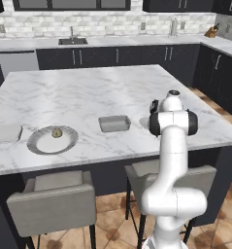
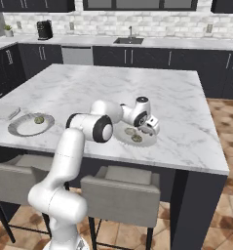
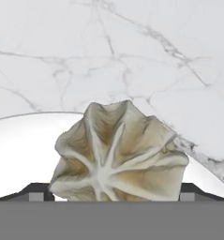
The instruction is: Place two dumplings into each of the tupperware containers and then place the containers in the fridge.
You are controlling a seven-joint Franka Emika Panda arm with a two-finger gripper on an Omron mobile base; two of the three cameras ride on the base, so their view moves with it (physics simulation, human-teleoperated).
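Observation:
My gripper (image 2: 148, 131) hangs low over the right side of a round plate (image 2: 122, 133) near the island's front edge. It is open. In the hand view a pleated tan dumpling (image 3: 118, 154) lies on the white plate (image 3: 19, 150), between my gripper's (image 3: 112, 194) spread tips and touching both. Two more dumplings (image 2: 130, 131) (image 2: 136, 138) lie beside it on this plate. Another dumpling (image 1: 56, 132) sits on a second plate (image 1: 40, 144) to the left. One tupperware container (image 1: 114, 123) stands at mid-counter and another (image 1: 5, 132) at the far left. The fridge is out of view.
The marble island (image 1: 88, 92) stretches wide behind the plates. Two grey stools (image 1: 54, 202) (image 2: 120, 193) stand under its front edge. Dark cabinets and a sink (image 1: 72, 41) line the back wall.

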